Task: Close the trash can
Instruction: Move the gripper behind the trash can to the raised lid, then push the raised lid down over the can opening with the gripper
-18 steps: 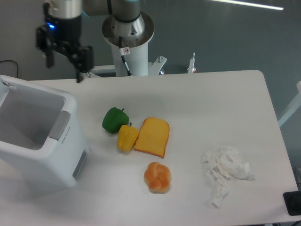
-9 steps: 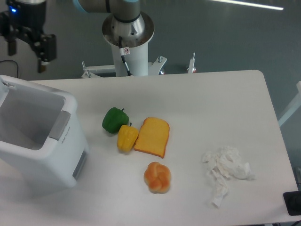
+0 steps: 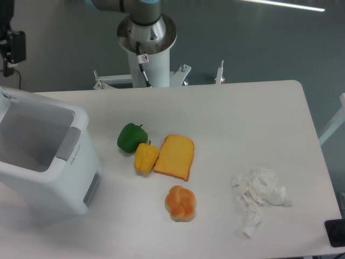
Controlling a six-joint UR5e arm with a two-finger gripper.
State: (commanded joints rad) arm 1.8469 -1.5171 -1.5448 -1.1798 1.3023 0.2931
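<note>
Below and slightly right of the black two-finger gripper [image 3: 8, 51], mostly out of frame with jaw state indeterminable, the large white boxy plastic trash can [image 3: 51, 167] stands open. The approach step is in hand; next, reach the lid, unseen here. The green toy pepper [image 3: 131, 137] lies clear, well right.

The trash can [image 3: 46, 159] stands open at the table's [image 3: 242, 113] left edge, the gripper [image 3: 11, 48] half cropped above it, peppers nearby.
</note>
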